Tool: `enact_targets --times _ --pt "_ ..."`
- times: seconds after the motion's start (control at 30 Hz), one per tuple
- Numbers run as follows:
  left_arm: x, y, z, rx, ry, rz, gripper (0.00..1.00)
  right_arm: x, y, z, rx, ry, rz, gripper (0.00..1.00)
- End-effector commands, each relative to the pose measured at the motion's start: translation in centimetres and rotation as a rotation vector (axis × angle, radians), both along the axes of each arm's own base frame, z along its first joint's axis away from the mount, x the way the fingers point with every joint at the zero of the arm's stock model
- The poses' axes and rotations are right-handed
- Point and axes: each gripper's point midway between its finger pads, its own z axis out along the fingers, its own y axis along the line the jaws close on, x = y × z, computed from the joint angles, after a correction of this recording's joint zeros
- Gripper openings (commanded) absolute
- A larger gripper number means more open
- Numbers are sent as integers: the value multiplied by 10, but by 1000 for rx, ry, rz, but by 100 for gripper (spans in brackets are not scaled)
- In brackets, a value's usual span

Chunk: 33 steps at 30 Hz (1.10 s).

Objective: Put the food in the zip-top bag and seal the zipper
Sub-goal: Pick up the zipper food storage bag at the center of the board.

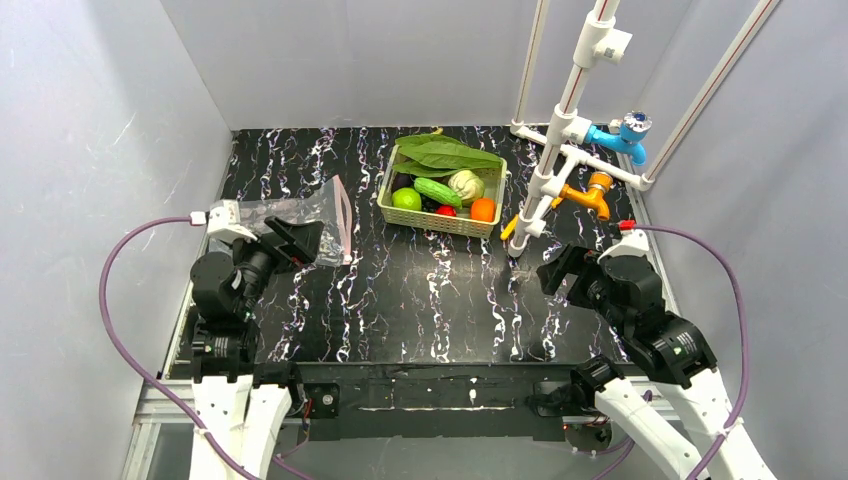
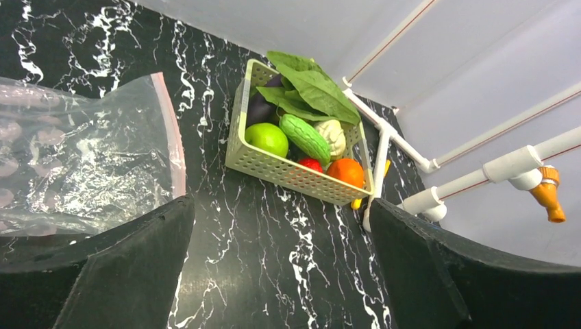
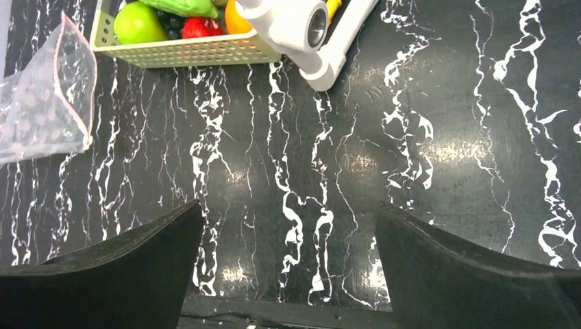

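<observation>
The toy food lies in a cream lattice basket (image 1: 395,210): big green leaves (image 1: 445,153), a green apple (image 1: 406,198), a cucumber (image 1: 437,191), a pale cabbage (image 1: 466,184), an orange (image 1: 483,208), a small red piece (image 1: 446,210) and a dark purple piece (image 2: 259,108). The clear zip-top bag (image 1: 290,212) lies flat left of the basket, its pink zipper (image 1: 344,218) facing the basket. My left gripper (image 1: 300,238) is open and empty over the bag's near edge. My right gripper (image 1: 558,270) is open and empty above bare table, right of centre. The bag also shows in the left wrist view (image 2: 82,157) and in the right wrist view (image 3: 48,103).
A white pipe rack (image 1: 560,130) with a blue tap (image 1: 625,135) and an orange tap (image 1: 590,192) stands right of the basket, its foot (image 3: 322,65) close to the right gripper. Grey walls enclose the black marbled table (image 1: 420,300).
</observation>
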Motion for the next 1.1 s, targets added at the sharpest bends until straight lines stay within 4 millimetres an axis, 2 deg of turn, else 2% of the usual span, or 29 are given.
enact_targets --times 0.0,0.1,0.4,0.5,0.57,0.77,0.87,0.97,1.07 --pt "5 -1 -2 24 45 -17 100 -2 9 18 48 -64 58 100" --pt "11 6 -9 46 76 19 99 -2 17 13 44 -50 103 100" --pt "38 -7 -20 113 115 -98 99 -2 52 6 124 -40 260 100" --pt "53 -8 -24 132 160 -119 100 -4 65 2 108 4 343 100" --pt "66 -5 -33 157 227 -123 100 -3 75 0 99 36 381 100" --pt "105 13 -60 260 399 -71 99 -1 110 4 73 29 449 100" --pt "121 13 -80 396 501 -61 96 -4 127 -1 64 51 488 100" --pt "137 7 -96 617 565 -36 95 -11 145 -8 89 76 541 100" --pt "153 5 -111 753 615 21 94 -16 150 -16 98 99 549 100"
